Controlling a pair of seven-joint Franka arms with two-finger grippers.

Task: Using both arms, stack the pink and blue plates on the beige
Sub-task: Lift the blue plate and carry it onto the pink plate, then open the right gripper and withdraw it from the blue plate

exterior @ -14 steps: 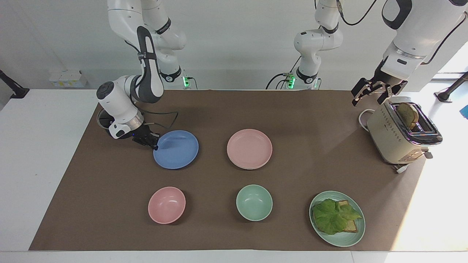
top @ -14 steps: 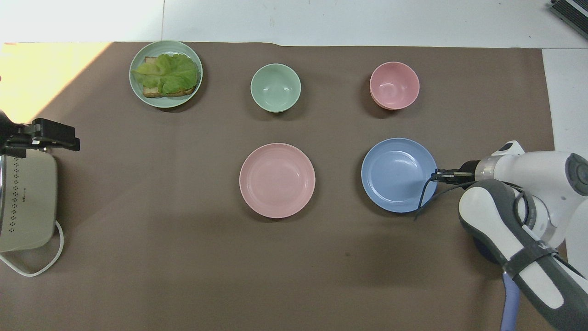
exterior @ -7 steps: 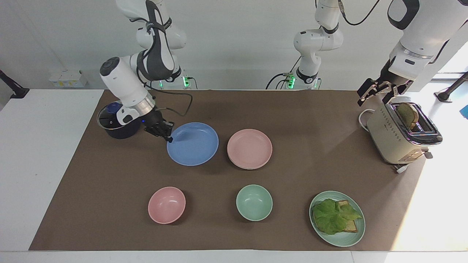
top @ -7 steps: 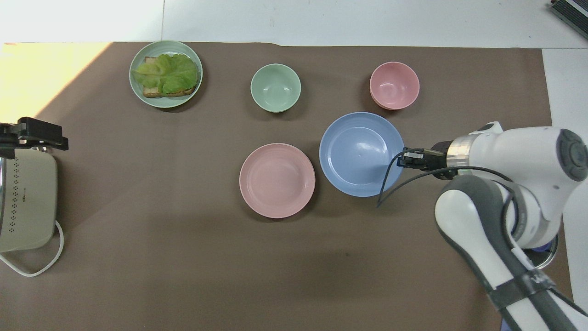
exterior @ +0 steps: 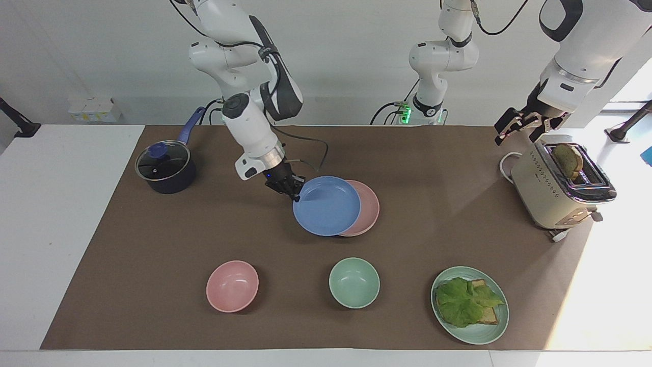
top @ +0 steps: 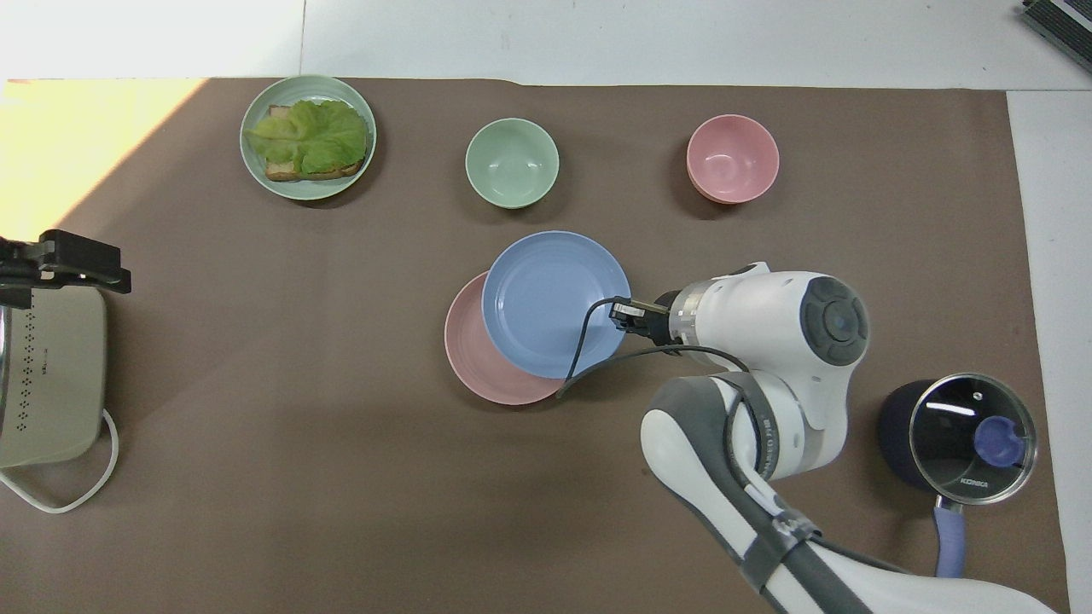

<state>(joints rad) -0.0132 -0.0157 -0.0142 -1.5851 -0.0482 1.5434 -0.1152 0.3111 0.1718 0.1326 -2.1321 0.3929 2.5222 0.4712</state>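
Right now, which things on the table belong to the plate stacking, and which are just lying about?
In the job:
- blue plate, held at its rim by the right tool, over the pink plate
- pink plate, partly covered
- left tool, open, waiting over the toaster

No beige plate shows.

Lying about:
- pink bowl
- green bowl
- green plate with lettuce and toast
- toaster
- lidded pot

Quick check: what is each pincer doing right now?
Left pincer: open, empty, over the toaster.
Right pincer: shut on the blue plate rim.
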